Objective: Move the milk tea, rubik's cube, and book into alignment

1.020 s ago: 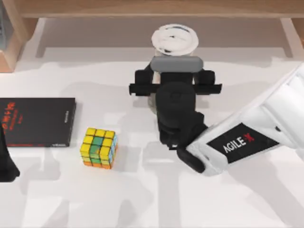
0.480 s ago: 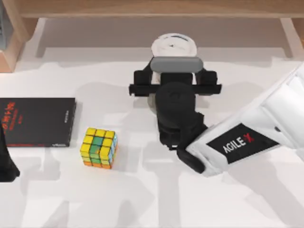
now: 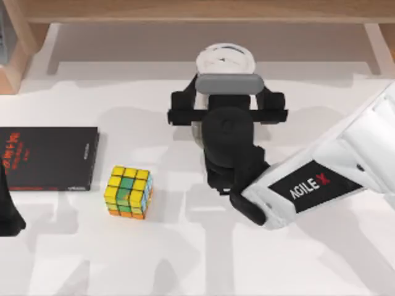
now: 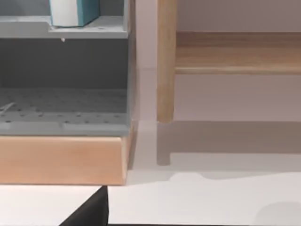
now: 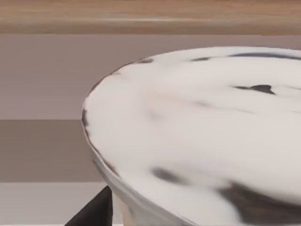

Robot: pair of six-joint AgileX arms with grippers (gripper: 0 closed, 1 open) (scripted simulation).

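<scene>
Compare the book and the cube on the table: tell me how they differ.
The book lies flat and wide; the cube is much smaller and blocky. The book's cover is black with red marks; the cube has yellow, green and orange squares. The book sits at the table's left edge; the cube lies apart, nearer the middle. Both rest on the white table, untouched.

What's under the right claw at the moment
The milk tea: its white lid pokes out past the right claw. The claw and wrist cover the cup's body, so whether the fingers touch it cannot be told.
</scene>
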